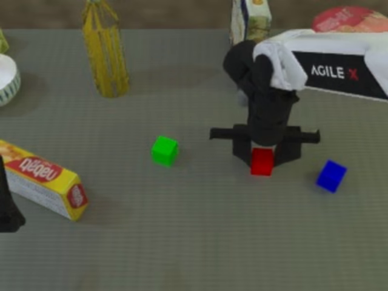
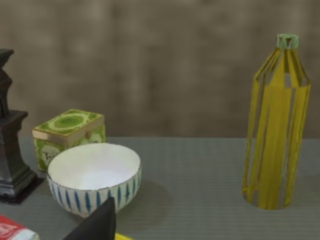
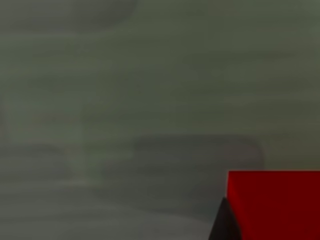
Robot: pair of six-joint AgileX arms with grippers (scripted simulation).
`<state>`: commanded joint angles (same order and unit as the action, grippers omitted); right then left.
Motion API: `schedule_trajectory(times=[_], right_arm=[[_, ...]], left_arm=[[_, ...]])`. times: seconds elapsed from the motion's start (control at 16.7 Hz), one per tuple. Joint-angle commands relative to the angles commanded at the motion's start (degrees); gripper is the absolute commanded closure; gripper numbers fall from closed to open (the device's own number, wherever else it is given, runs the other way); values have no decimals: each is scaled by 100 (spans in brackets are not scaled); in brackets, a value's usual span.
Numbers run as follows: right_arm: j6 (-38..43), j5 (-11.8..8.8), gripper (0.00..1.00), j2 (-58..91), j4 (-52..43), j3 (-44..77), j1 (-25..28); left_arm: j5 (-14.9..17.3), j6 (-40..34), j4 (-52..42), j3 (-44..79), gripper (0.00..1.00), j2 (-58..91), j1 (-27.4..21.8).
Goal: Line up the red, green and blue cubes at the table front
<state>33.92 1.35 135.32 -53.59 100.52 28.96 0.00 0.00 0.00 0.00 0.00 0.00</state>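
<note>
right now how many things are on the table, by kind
cubes: 3, red at the right hand, green, blue
boxes: 3, yellow, green, carton
bottle: 1
bowl: 1
red lid: 1
dark pedestal: 1
total: at least 10

Right claw [image 1: 262, 159] lowered mid-table, fingers closed; left arm parked at left edge.

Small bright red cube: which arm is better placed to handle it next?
Right. The right gripper sits directly over the small bright red cube, fingers flanking it, and the right wrist view shows the cube close up. The left arm is parked at the grey-olive table's far left edge.
</note>
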Motion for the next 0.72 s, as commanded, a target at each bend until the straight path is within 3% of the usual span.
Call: schedule_trajectory(times=[0.48,0.72], right_arm=[[-4,-5,100,-378,-1227,813,47],[-11,-5,100,-434,-1319,886,51]], left_arm=[[0,0,0,0,0,0,0],[0,0,0,0,0,0,0]])
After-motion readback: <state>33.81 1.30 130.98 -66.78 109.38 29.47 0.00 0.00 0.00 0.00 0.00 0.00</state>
